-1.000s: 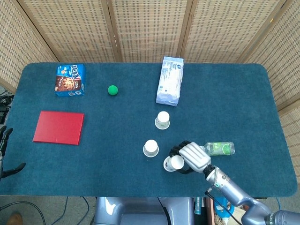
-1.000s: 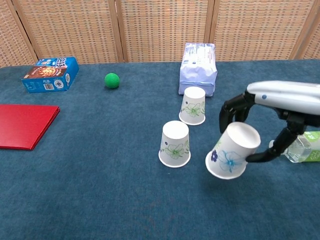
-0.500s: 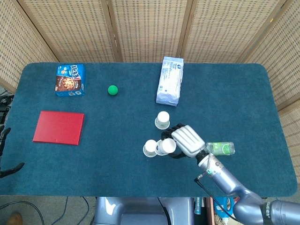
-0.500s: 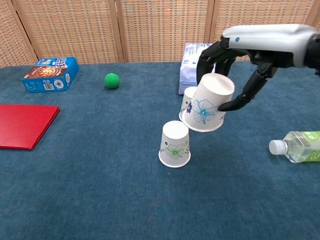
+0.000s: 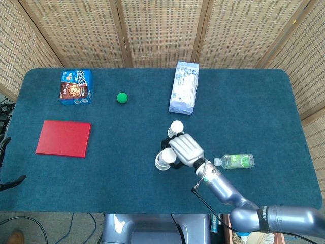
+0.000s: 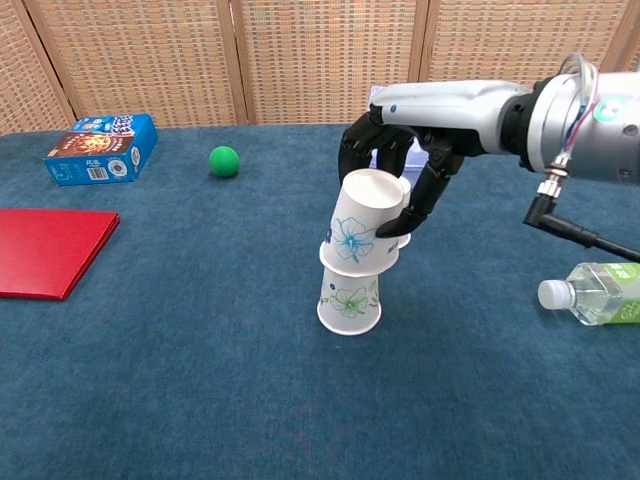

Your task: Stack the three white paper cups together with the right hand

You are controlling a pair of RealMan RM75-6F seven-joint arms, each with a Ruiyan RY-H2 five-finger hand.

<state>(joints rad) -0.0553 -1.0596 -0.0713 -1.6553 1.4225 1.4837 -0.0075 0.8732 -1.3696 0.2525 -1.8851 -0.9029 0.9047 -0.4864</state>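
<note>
head view: the right robot hand (image 5: 186,149) covers the held paper cup (image 5: 167,154) over the nearer standing cup (image 5: 161,162); the third cup (image 5: 176,126) stands just behind. chest view: fingers wrapped round the tilted cup, rim partly over the standing one. first stacking step; next likely levelling, pressing down, releasing.

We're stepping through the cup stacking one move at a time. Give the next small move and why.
Probably straighten and lower the held cup, then let go. The right hand holds it tilted, only partly seated over the near cup; the third cup waits behind.
</note>
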